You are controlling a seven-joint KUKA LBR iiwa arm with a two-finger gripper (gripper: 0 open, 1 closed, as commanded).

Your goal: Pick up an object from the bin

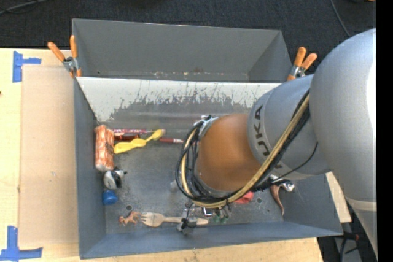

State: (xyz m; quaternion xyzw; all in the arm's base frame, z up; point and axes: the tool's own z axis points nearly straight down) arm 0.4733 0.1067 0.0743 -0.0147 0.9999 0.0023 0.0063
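Closest to the lens is the arm [350, 119], a broad grey body coming in from the right and covering the right half of the grey metal bin [184, 58]. Below it I see the wrist's orange cover [224, 153] with dark cables [184, 172] looped down its left side. The tool [193, 222] is low in the bin, near the wall at the bottom of the view, and from here I cannot tell whether it is open or closed. It sits right at the right-hand end of a pale tan fork [156, 219], which lies flat along that wall with its tines pointing left. I cannot say whether the two touch. Just beyond the tines lies a small brown figure [128, 218]. Further up the left side I see a small blue ball [109, 197], then a little black-and-white object [112, 178], then an orange patterned cylinder [103, 148] close to the left wall. A yellow curved piece [138, 143] lies just right of the cylinder, with a thin red stick [132, 132] beside it. A small red piece [245, 197] peeks out under the wrist.
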